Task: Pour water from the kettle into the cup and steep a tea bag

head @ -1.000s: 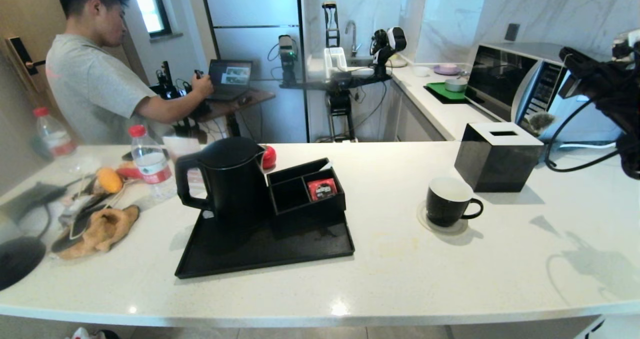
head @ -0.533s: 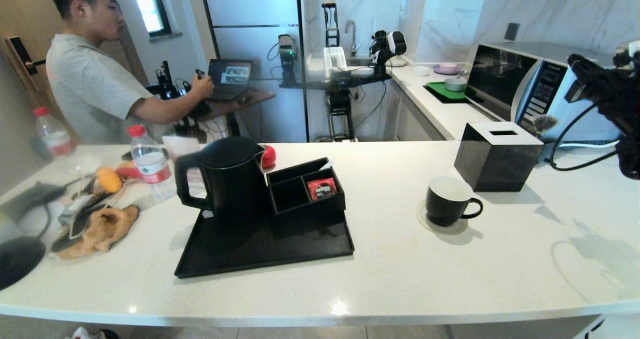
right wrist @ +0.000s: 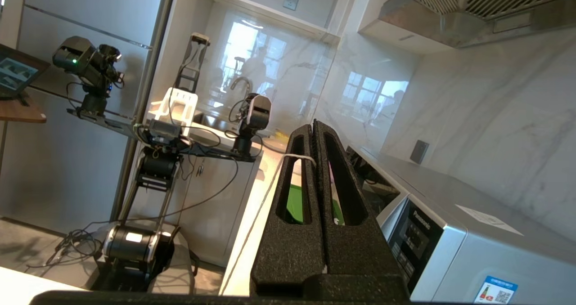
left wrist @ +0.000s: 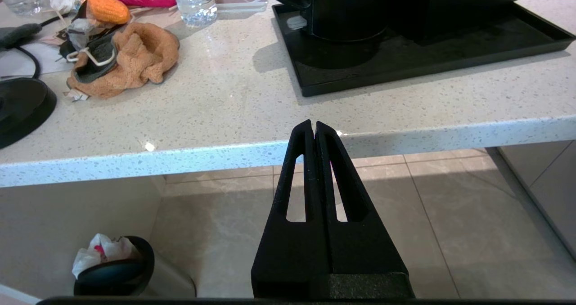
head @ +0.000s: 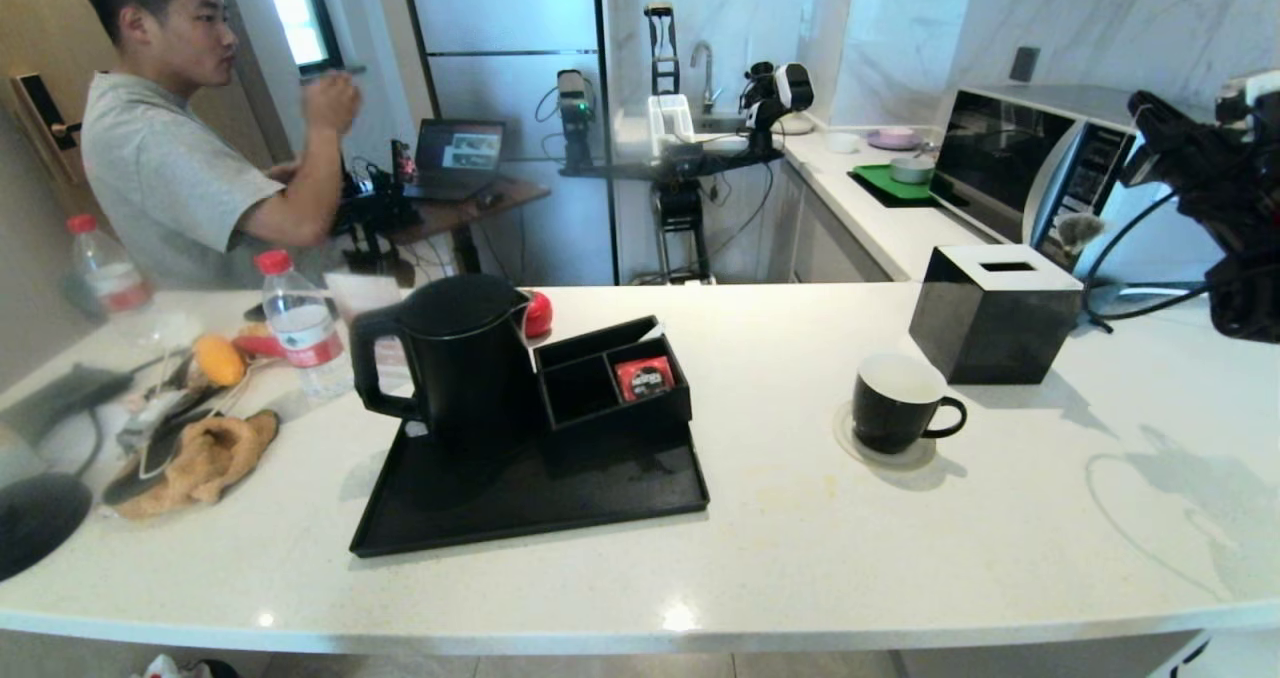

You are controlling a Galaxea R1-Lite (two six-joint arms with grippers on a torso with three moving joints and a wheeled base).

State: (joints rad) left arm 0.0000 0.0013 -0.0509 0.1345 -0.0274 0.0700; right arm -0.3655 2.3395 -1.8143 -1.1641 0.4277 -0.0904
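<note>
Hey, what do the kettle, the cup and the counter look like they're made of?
Kettle: matte black, no glare, probably plastic or coated metal; the look leaves it open.
Cup: glossy black outside, white inside, likely glazed ceramic.
Counter: white with fine grey speckles and sharp light reflections, likely polished quartz or similar stone.
</note>
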